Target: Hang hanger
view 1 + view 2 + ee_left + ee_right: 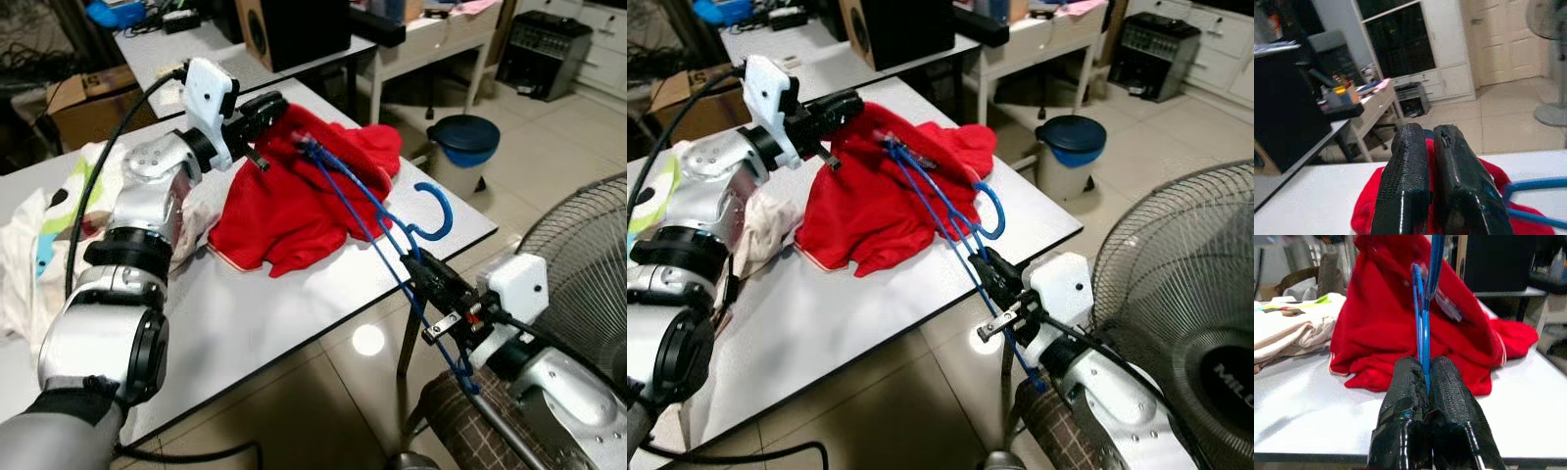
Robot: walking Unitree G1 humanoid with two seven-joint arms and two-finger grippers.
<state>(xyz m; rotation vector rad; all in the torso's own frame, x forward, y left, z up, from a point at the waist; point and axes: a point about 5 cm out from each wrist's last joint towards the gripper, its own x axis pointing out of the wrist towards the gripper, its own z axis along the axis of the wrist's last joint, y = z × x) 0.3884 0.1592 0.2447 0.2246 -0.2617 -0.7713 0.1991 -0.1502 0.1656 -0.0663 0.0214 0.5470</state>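
A red garment (284, 215) lies bunched on the white table (294, 313). My left gripper (269, 113) is at the garment's far top edge, shut on a fold of the red cloth (1431, 152) and lifting it slightly. A blue wire hanger (372, 220) runs from inside the garment's raised edge down past the table's near right edge, its hook (438, 211) curling over the table. My right gripper (419, 266) is shut on the hanger's wires (1423, 333) just below the hook, off the table's edge.
A pile of pale clothes (29, 245) lies on the table's left side. A blue bin (462, 137) stands on the floor beyond the table. A standing fan (588, 255) is close at the right. A black speaker (294, 29) and a cardboard box (83, 98) sit behind.
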